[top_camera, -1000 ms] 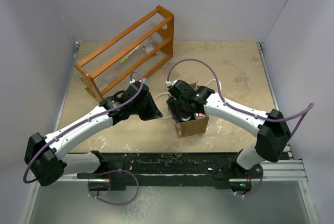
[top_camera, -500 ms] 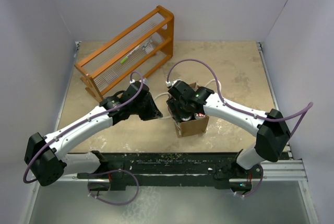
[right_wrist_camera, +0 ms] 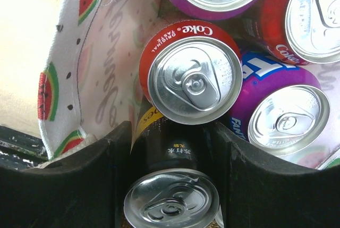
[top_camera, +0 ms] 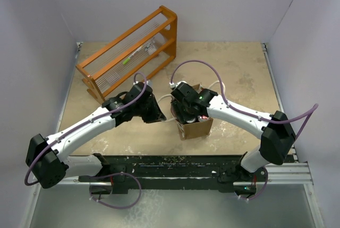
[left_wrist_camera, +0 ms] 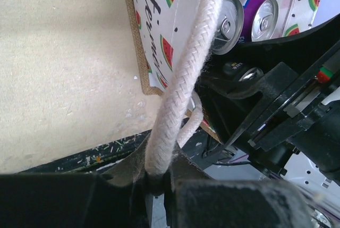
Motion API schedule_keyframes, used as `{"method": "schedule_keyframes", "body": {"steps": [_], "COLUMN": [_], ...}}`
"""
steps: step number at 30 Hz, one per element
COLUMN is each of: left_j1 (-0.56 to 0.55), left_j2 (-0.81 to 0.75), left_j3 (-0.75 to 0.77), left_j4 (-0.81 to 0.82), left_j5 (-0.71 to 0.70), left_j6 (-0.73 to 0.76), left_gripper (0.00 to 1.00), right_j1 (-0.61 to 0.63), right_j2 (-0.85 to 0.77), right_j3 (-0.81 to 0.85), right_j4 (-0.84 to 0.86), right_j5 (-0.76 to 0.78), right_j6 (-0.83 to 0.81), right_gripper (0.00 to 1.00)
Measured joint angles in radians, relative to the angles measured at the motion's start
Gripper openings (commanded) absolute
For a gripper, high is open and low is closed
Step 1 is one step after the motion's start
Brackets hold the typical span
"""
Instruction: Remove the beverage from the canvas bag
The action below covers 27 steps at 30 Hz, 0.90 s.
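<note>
Left jaws are pinched tight on a braided white rope handle [left_wrist_camera: 186, 79] of the boxy canvas bag [top_camera: 195, 130], which stands on the mottled tan bench [top_camera: 239, 74]. Right jaws are down inside, part open astride a black can [right_wrist_camera: 170, 199]; I cannot tell whether they grip it. Five round, shiny-topped cans [right_wrist_camera: 194, 82] are packed in there: two red, two purple, one black.

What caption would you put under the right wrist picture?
Right gripper straddling a black can in the canvas bag, beside a red Coke can.
</note>
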Motion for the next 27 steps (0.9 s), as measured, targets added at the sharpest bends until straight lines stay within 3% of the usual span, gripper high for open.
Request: {"method": "schedule_keyframes", "body": {"steps": [7,17,27], "left_j1": [0.0,0.0,0.0], "left_j2": [0.061,0.097,0.11], "left_j3": [0.069,0.145,0.162], "left_j4": [-0.051,-0.105,-0.124], "left_j5": [0.031,0.06,0.076], "left_j6": [0.029,0.085,0.127], "left_gripper": [0.0,0.0,0.0], "right_j1": [-0.001,-0.003,-0.005], "right_j2": [-0.022,-0.138,-0.141], "right_j3": [0.002,0.043,0.168], "right_j4": [-0.018,-0.11,-0.256], "right_j5": [0.008,0.023,0.07], "right_j6": [0.069,0.22,0.421], "right_gripper": [0.0,0.0,0.0]}}
